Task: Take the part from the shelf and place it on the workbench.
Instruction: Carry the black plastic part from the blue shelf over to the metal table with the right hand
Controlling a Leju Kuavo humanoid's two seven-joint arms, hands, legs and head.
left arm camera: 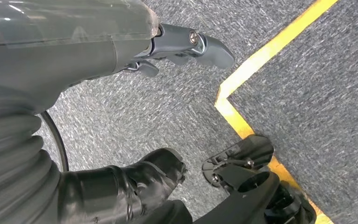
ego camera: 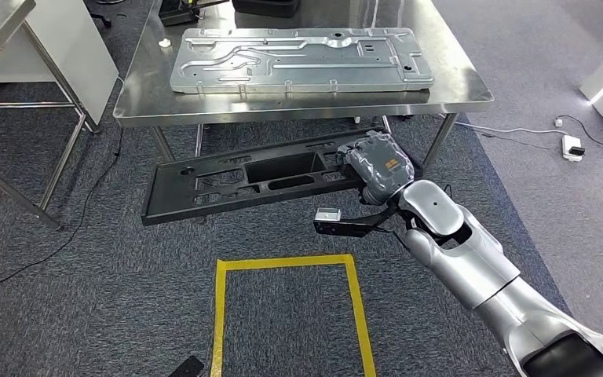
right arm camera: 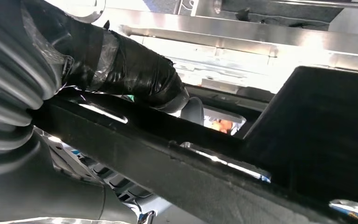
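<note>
Below the workbench (ego camera: pixel 455 86), right hand (ego camera: pixel 377 165) holds black part (ego camera: pixel 251 177).

The long part (ego camera: pixel 259 177) is matte black with cut-out slots. The right hand (ego camera: pixel 377 165) on its end is grey with a small orange mark, its fingers (right arm camera: pixel 140 77) wrapped in glossy black tape. The arm (ego camera: pixel 471 267) is silver. The surface (ego camera: pixel 455 82) is shiny steel, carrying a pale silver stamped panel (ego camera: pixel 298 59). The carpet (ego camera: pixel 86 298) is speckled dark grey, with a yellow tape outline (ego camera: pixel 286 267).
</note>
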